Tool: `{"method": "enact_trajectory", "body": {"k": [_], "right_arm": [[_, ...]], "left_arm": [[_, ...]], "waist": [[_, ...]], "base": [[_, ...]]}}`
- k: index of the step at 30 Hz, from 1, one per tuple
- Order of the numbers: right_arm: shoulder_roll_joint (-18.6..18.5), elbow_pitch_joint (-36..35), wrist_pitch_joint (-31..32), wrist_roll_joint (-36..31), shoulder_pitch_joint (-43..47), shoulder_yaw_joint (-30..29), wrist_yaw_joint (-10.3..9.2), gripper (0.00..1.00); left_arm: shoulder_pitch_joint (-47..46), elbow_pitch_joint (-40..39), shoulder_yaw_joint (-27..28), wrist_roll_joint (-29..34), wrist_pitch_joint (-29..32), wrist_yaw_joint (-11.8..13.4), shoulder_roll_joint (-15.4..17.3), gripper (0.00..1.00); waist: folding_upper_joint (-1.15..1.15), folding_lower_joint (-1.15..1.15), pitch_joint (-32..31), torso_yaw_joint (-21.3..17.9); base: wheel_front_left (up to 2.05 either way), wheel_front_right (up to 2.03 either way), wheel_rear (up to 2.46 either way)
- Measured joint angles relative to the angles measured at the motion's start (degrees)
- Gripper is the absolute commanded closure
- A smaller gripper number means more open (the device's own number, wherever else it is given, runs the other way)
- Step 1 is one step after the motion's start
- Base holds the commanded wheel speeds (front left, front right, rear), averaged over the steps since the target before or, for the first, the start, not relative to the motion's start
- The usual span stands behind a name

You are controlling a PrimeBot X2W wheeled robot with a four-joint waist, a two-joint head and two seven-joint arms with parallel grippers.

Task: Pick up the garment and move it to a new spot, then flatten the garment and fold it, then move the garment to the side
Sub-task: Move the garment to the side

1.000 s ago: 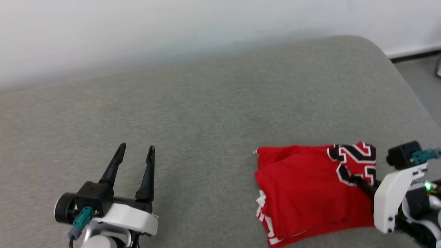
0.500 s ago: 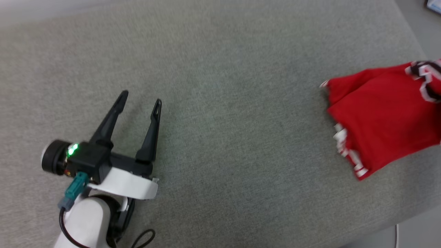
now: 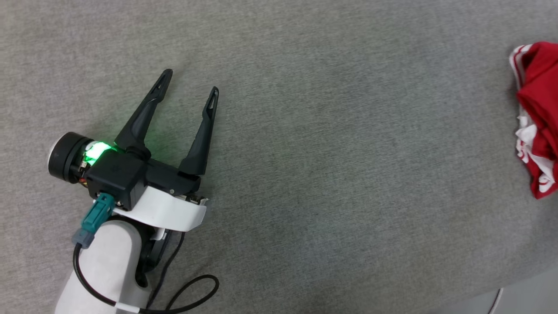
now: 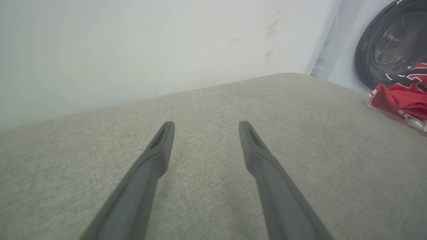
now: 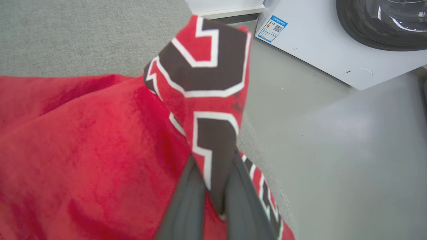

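The garment (image 3: 538,109), a red jersey with white striped trim, lies bunched at the right edge of the head view on the grey cushion (image 3: 331,144). In the right wrist view my right gripper (image 5: 213,160) is shut on the garment (image 5: 83,150), pinching a fold with black, white-outlined lettering that stands up between its dark fingers (image 5: 186,200). The garment (image 4: 400,100) also appears far right in the left wrist view. My left gripper (image 3: 190,83) hovers open and empty over bare cushion at the left, fingers (image 4: 156,156) spread wide.
A white washing machine (image 5: 333,43) with a dark round door (image 4: 390,43) stands past the cushion's right end, on a pale grey floor (image 5: 350,150). A white wall (image 4: 150,46) runs behind the cushion. A black cable (image 3: 183,296) loops by my left forearm.
The head camera has tilted down, and the right gripper has dragged the garment to the picture's right edge and gone out of view itself. The left gripper stays open.
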Motion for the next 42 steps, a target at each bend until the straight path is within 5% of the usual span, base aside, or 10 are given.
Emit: {"method": "enact_trajectory", "body": {"k": [1,2,16,42], "right_arm": [[0.40,0.68,-0.91,-0.80,-0.06,-0.62,0.00,0.53],[0.81,1.56,-1.64,-1.80,-0.21,-1.41,0.00,0.00],[4.46,1.07,-16.35,-13.92,0.37,-8.64,0.01,0.00],[16.69,-12.84,-25.69,-7.40,25.19,5.34,0.00,0.00]], "left_arm": [[-0.16,0.12,-0.14,-0.01,-0.10,-0.01,-0.02,0.00],[-0.28,0.31,-0.22,-0.04,-0.18,-0.01,-0.08,0.00],[2.29,5.32,-0.66,-2.41,-3.58,1.38,-2.79,0.00],[16.72,13.71,1.55,-6.83,-5.23,5.10,-6.76,0.00]], "waist": [[0.00,0.00,0.18,0.27],[0.00,0.00,0.30,0.51],[0.00,-0.01,-6.08,3.09],[0.00,-0.03,-28.49,13.34]], "base": [[0.00,0.00,0.00],[0.00,0.00,0.00],[0.00,0.00,0.00],[0.00,0.00,0.00]]}}
